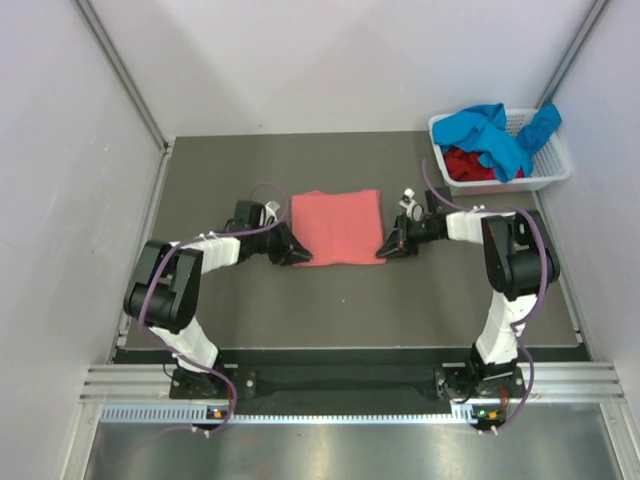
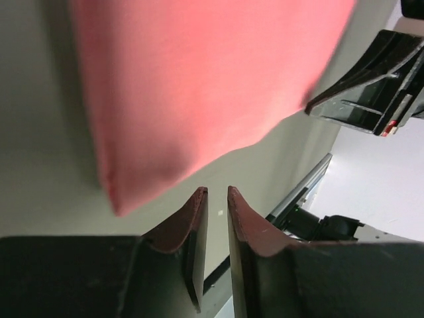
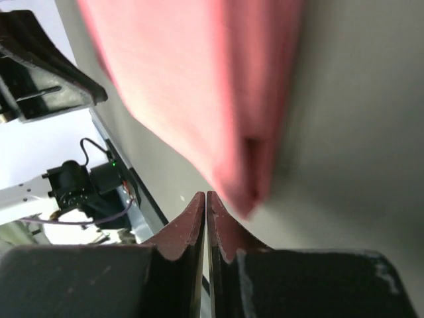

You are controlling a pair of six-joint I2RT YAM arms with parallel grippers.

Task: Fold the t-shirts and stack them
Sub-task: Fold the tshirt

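A salmon-pink t-shirt (image 1: 337,227) lies folded into a flat rectangle in the middle of the dark table. My left gripper (image 1: 303,257) sits low at its near left corner, just off the cloth. In the left wrist view the left gripper (image 2: 216,190) is open by a narrow gap with nothing in it, and the pink shirt (image 2: 199,86) lies just ahead. My right gripper (image 1: 382,250) rests at the near right corner. Its tips (image 3: 206,193) are shut and empty, beside the shirt's folded edge (image 3: 255,179). A bright blue t-shirt (image 1: 495,135) and a dark red one (image 1: 465,165) lie bunched in the basket.
The white slotted basket (image 1: 560,162) stands at the table's back right corner. Grey walls enclose the table on the left, back and right. A metal rail (image 1: 350,380) runs along the near edge by the arm bases.
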